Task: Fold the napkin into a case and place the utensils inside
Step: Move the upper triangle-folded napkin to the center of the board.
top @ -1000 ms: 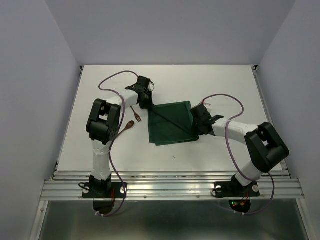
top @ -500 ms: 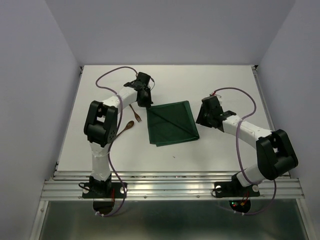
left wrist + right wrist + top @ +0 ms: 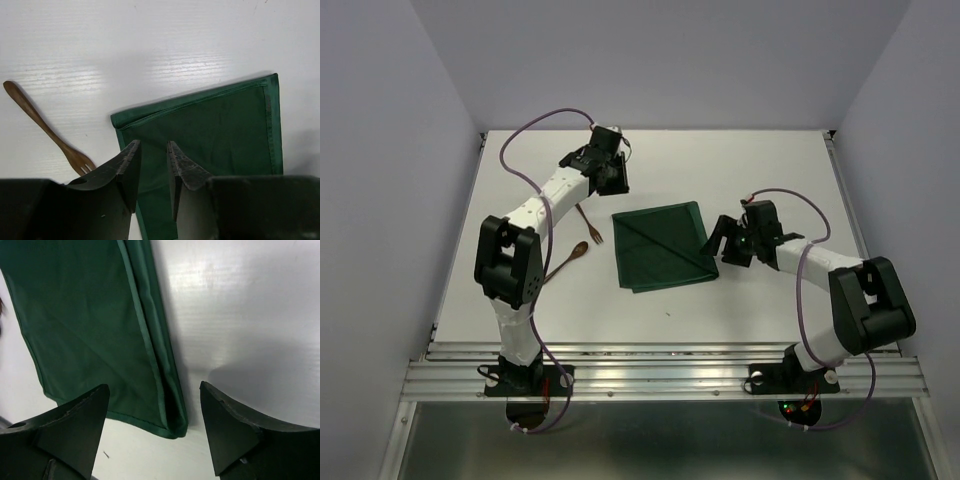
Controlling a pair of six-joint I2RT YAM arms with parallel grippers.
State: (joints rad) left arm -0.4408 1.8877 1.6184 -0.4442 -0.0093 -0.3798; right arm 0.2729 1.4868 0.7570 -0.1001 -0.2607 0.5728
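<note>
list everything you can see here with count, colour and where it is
napkin: 1, dark green, folded flat at mid table
fork: 1, brown wood, just left of the napkin
spoon: 1, reddish-brown wood, left of the napkin, nearer than the fork
table: 1, white, under everything
arms: 2, white and black, near edge
left claw: 1, black, over the napkin's far left corner, slightly open, empty
right claw: 1, black, at the napkin's right edge, wide open, empty
</note>
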